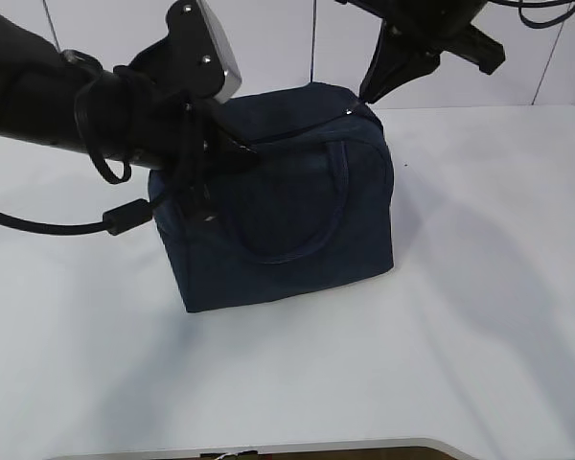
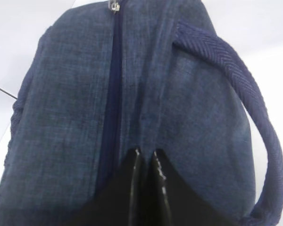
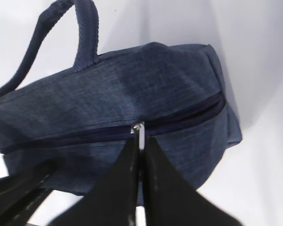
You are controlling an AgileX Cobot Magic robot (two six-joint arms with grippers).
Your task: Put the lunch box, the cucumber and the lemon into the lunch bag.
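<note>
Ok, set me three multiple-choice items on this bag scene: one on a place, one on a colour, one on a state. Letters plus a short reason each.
1. Where does the lunch bag stand?
A. on the white table
B. on a chair
C. in a sink

2. What colour is the lunch bag?
A. red
B. dark navy
C. yellow

3. How is the right claw?
A. wide open above the table
B. shut on the zipper pull
C. holding a cup

Answers:
1. A: the white table surrounds the bag in the exterior view.
2. B: dark blue fabric shows in all views.
3. B: the right wrist view shows its fingers pinched on the silver zipper pull.
</note>
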